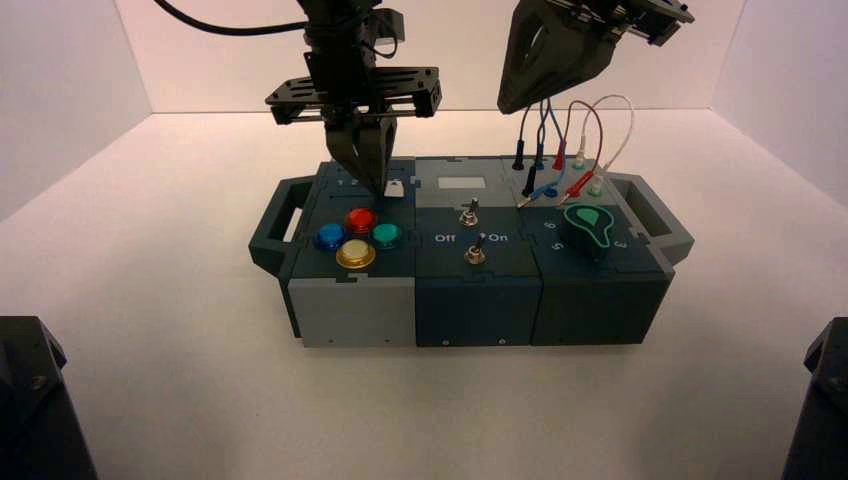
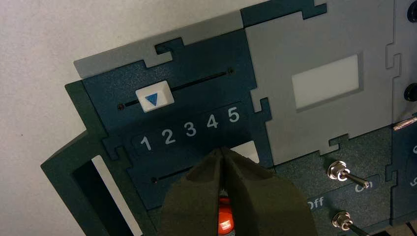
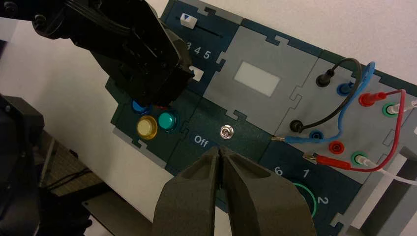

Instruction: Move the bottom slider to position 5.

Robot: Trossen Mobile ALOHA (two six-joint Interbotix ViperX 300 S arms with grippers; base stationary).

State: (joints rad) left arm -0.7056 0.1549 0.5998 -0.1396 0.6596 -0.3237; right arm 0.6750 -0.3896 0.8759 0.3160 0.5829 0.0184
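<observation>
The bottom slider (image 2: 248, 150) is a small white knob on the dark teal track below the numerals 1-5. In the left wrist view it sits beside the numeral 5 (image 2: 234, 114), at the track's end nearest the grey panel. My left gripper (image 2: 222, 150) is shut, its tips against the knob's side and covering part of it. In the high view the left gripper (image 1: 383, 183) points down at the knob (image 1: 395, 187) on the box's back left. My right gripper (image 3: 220, 150) is shut and empty, held high over the box's back (image 1: 520, 95).
The twin slider with a blue triangle (image 2: 154, 98) sits near the far end of its unnumbered track. Four coloured buttons (image 1: 358, 238), two toggle switches (image 1: 473, 232), a green-edged dial (image 1: 588, 226) and plugged wires (image 1: 570, 150) fill the rest of the box.
</observation>
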